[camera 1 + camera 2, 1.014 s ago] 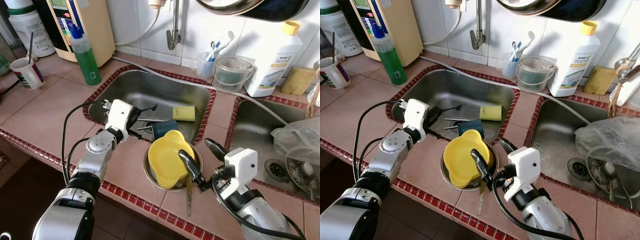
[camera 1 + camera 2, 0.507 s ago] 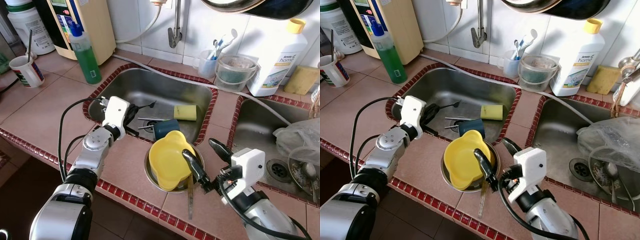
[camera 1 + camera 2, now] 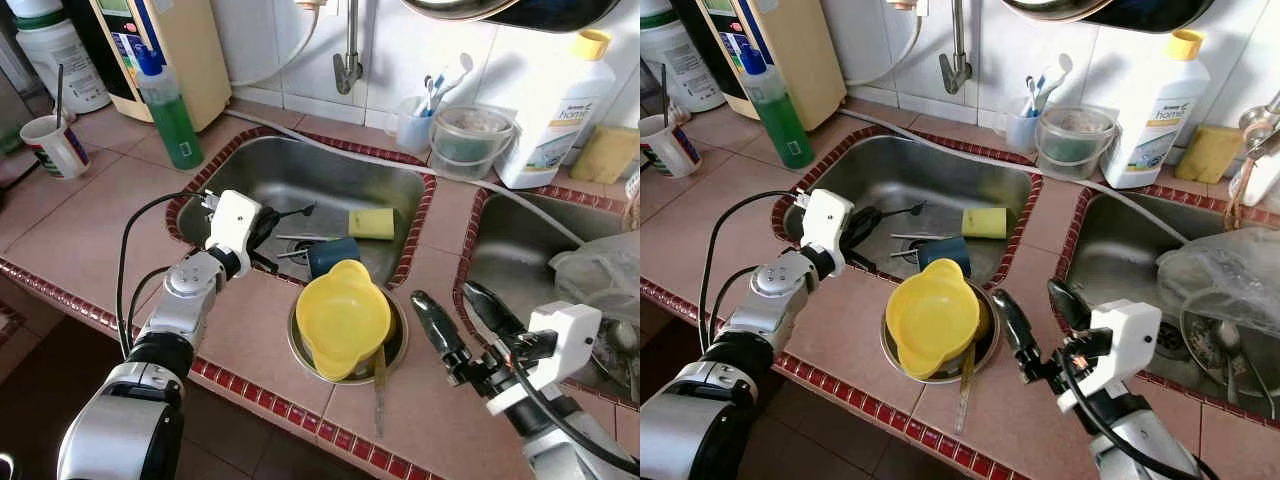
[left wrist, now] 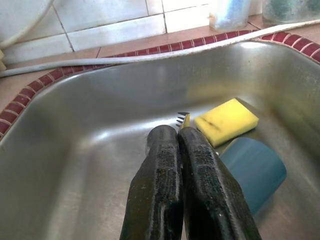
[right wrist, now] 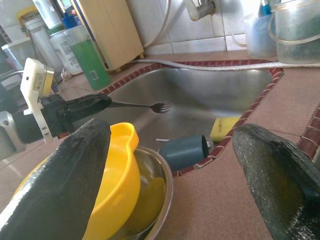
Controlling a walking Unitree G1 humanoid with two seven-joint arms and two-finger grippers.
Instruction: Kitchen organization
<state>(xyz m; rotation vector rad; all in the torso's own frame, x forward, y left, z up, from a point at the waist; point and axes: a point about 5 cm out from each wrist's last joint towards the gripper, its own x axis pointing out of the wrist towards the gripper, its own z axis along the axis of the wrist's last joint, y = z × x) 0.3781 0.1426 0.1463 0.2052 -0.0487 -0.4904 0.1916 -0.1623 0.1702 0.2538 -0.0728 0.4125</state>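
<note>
Left eye view: glossy yellow plastic bowl (image 3: 342, 318) nested in round steel bowl (image 3: 396, 343), just outside stainless sink (image 3: 300, 175). Left gripper (image 3: 268, 228), clenched on thin metal fork (image 3: 296, 212), over sink. Right gripper (image 3: 463, 315) spread, beside bowl.

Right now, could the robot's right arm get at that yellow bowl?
Probably yes. The right gripper hangs open beside the yellow bowl, which sits on top in the metal bowl on the counter, with nothing between them. The left gripper is busy holding a fork.
</note>
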